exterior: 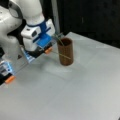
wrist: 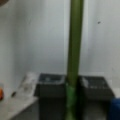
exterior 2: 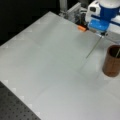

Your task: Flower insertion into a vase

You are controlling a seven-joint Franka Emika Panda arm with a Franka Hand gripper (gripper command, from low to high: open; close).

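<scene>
Jaws of gripper (exterior: pixel 47 50) clenched on flower stem (wrist: pixel 74 50), at 9 o'clock of vase (exterior: pixel 66 51); advisable: align stem over mouth.

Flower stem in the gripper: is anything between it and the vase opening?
Nothing visible. The gripper holds the thin green stem beside the brown vase, with only bare table around them. The vase already holds a stem.

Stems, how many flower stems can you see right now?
2. One stem is in the tool, left of the vase. Another is already in the vase. More may be hidden inside.
</scene>
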